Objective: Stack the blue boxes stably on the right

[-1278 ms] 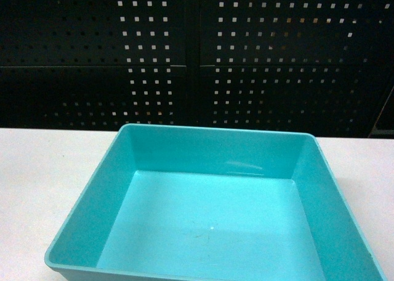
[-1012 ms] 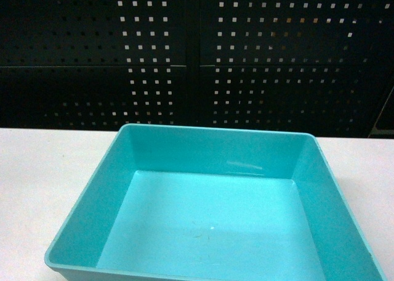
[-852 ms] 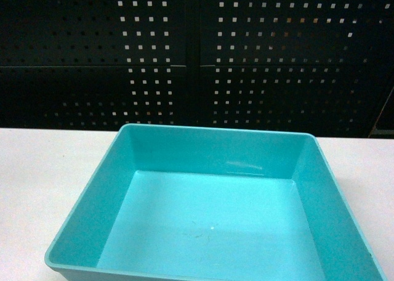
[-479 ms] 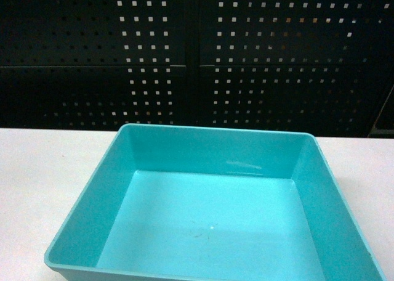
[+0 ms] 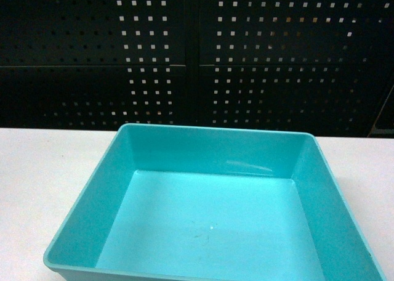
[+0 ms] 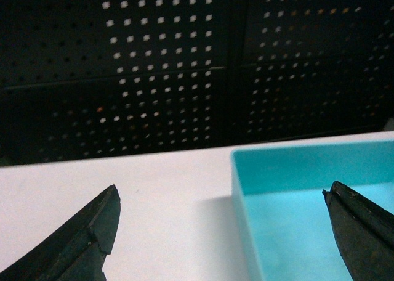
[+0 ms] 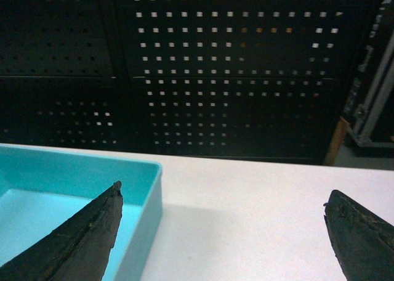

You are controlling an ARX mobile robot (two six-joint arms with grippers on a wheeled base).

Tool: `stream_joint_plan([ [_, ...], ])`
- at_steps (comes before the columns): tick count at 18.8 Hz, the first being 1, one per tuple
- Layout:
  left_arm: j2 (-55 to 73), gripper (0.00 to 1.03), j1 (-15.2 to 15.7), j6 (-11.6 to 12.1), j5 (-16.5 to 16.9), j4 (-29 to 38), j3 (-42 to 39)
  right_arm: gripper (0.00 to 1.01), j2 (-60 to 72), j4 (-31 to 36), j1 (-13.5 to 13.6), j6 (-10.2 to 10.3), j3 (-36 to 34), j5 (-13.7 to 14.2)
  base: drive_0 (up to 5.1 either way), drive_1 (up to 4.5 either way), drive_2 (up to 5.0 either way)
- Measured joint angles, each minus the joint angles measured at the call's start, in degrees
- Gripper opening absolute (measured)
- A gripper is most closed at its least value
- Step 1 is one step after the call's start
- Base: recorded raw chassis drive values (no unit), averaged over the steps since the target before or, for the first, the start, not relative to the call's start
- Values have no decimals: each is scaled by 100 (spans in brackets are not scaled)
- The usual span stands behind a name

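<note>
A flat white tabletop (image 5: 37,170) runs the full width of the head view and ends at a straight far edge. Behind it stands a black perforated metal panel wall (image 5: 197,53), its small square holes letting through specks of light; a vertical seam divides it near the middle. In the right wrist view, a strip of wooden and metal framing (image 7: 369,102) shows at the far right, past the panel's edge.

One light turquoise, smooth-walled, shallow plastic tub (image 5: 209,219) with sloping sides and a rounded rim sits on the table, slightly right of centre in the head view and close to the camera. Its inside holds nothing, and faint scuffs mark the floor.

The tub's near edge and its right near corner are cut off by the bottom of the head view, so its full outline cannot be made out. Whether it rests on another tub beneath cannot be told.

The left gripper (image 6: 221,232) shows only two dark fingertips (image 6: 98,225), spread wide, one over bare table and one over the tub's inside. The right gripper (image 7: 221,232) is likewise spread wide, grasping nothing, its left fingertip over the tub's right wall. Neither arm appears in the head view.
</note>
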Motion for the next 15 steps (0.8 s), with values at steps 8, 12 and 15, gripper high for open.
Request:
stream_joint_plan([
  [8, 2933, 98, 118, 13, 197, -1169, 2433, 98, 2712, -1270, 1001, -33, 2393, 345, 0, 0, 0],
  [12, 3624, 98, 131, -225, 243, -1755, 2964, 98, 3532, -1545, 1368, -81, 2997, 540, 0, 0, 0],
  [15, 3742, 98, 59, -256, 234, -1862, 2962, 98, 3637, -1596, 1445, -81, 3014, 584, 0, 0, 0],
])
